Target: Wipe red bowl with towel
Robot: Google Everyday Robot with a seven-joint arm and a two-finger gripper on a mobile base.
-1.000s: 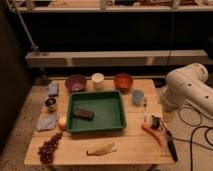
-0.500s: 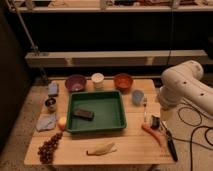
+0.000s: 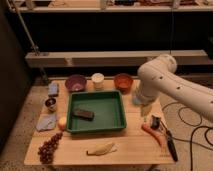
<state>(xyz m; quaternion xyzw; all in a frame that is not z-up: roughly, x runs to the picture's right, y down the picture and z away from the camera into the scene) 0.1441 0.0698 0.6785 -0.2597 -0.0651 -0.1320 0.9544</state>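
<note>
The red bowl (image 3: 123, 81) stands at the back of the wooden table (image 3: 130, 145), right of a white cup (image 3: 98, 80). The towel (image 3: 46, 121), a crumpled blue-grey cloth, lies at the table's left edge. My white arm (image 3: 160, 82) reaches in from the right, over the table's right side. My gripper (image 3: 145, 111) hangs at the arm's lower end, just right of the green tray (image 3: 120, 107) and in front of the red bowl. It is far from the towel and holds nothing that I can see.
The green tray holds a dark block (image 3: 82, 114). A purple bowl (image 3: 75, 82), a blue object (image 3: 53, 89), a metal cup (image 3: 50, 104), a round fruit (image 3: 62, 123), grapes (image 3: 48, 148), a banana (image 3: 101, 148), a carrot (image 3: 151, 133) and a black tool (image 3: 170, 142) lie around it. Shelves stand behind.
The arm has swung left over the table's right side, and now covers the blue cup that stood right of the tray. The objects have not moved.
</note>
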